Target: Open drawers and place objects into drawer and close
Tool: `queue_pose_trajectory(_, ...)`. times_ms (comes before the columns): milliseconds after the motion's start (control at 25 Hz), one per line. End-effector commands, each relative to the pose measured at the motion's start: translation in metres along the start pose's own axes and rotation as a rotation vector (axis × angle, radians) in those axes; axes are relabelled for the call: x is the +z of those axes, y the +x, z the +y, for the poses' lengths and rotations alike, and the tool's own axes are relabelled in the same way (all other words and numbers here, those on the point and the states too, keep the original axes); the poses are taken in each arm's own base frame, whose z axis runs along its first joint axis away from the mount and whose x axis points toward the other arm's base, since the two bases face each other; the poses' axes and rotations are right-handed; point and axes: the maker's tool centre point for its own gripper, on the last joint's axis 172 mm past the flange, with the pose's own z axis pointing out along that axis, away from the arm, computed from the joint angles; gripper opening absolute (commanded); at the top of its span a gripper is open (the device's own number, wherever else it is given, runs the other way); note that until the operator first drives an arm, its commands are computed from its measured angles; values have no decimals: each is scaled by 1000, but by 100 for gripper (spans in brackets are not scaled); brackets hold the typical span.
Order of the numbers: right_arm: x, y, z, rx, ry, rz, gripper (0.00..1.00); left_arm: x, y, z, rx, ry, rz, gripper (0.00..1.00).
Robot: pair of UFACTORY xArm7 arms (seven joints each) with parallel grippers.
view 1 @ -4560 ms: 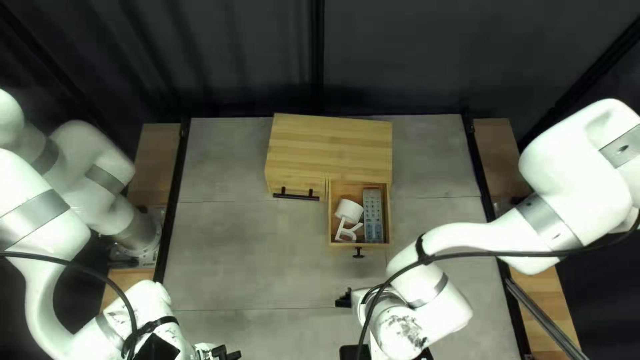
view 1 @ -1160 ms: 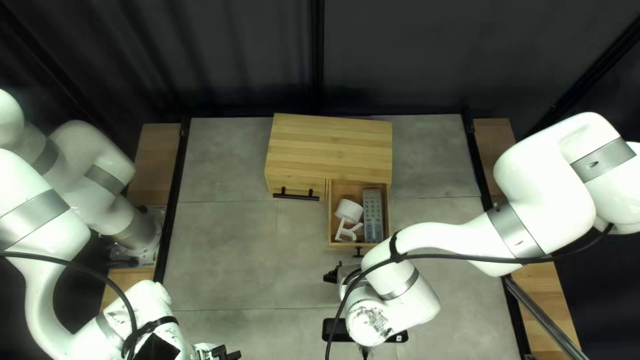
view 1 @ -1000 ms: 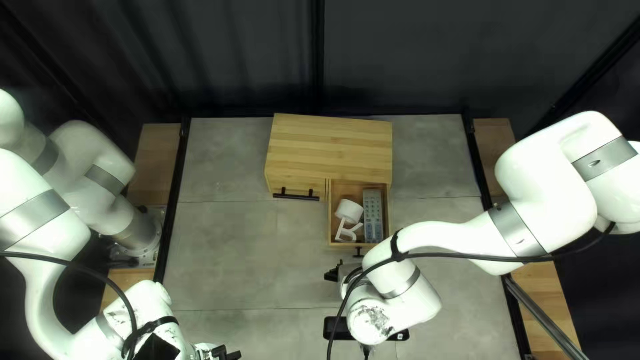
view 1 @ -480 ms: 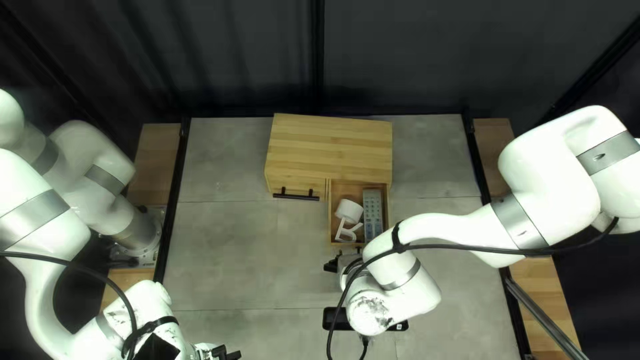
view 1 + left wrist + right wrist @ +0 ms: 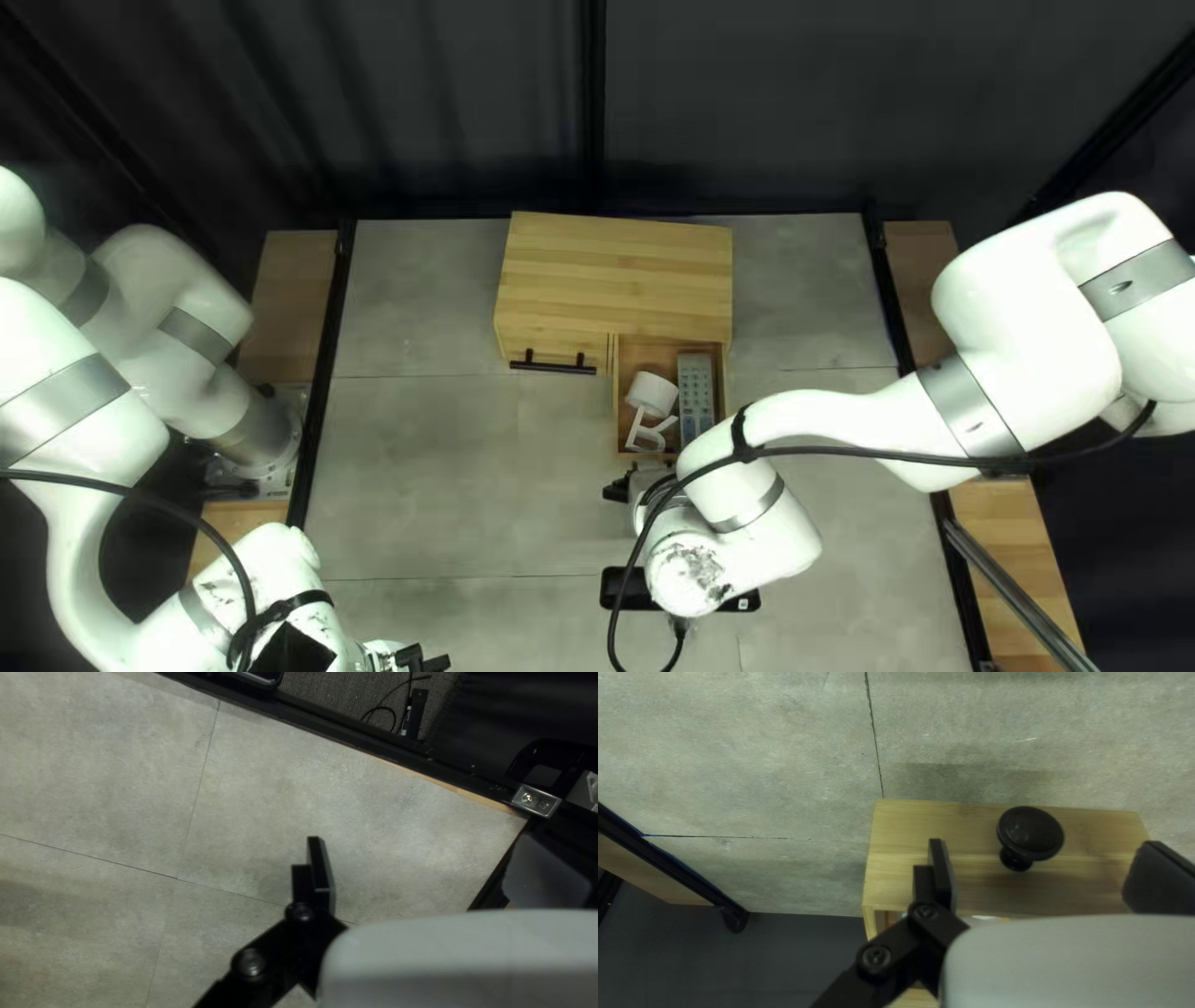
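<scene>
A wooden cabinet (image 5: 616, 268) stands at the table's far side, its right-hand drawer (image 5: 722, 411) pulled out. Inside lie a white roll (image 5: 651, 393), a white letter R (image 5: 649, 433) and a grey remote (image 5: 696, 392). My right gripper (image 5: 616, 489) is just in front of the drawer, partly hidden by its arm. In the right wrist view my open right gripper (image 5: 1049, 868) has its fingers either side of the black round knob (image 5: 1030, 834), with gaps on both sides. My left gripper (image 5: 423, 657) is low at the near left; in the left wrist view this gripper (image 5: 430, 865) stands open over bare table.
A black bar handle (image 5: 552, 362) is on the cabinet's front, left of the drawer. My right arm (image 5: 859, 429) crosses the table's right side, a black cable along it. Black rails (image 5: 367, 740) edge the table, and loose cables (image 5: 389, 712) lie beyond one.
Over the last seconds my right gripper has moved left and up in the top left view, closer to the drawer's front. The left arm, cabinet, drawer and its contents have stayed still.
</scene>
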Motion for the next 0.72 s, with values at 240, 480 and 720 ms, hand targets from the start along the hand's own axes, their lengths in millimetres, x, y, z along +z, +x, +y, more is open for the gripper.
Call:
queue_pose_trajectory(240,1,-5,1,0,-1,-4,100,0,0,0,0,0,0,100)
queue_pose_trajectory(480,0,-9,1,5,-1,-5,100,0,0,0,0,0,0,100)
queue_pose_trajectory(720,0,-12,1,7,0,-6,100,0,0,0,0,0,0,100)
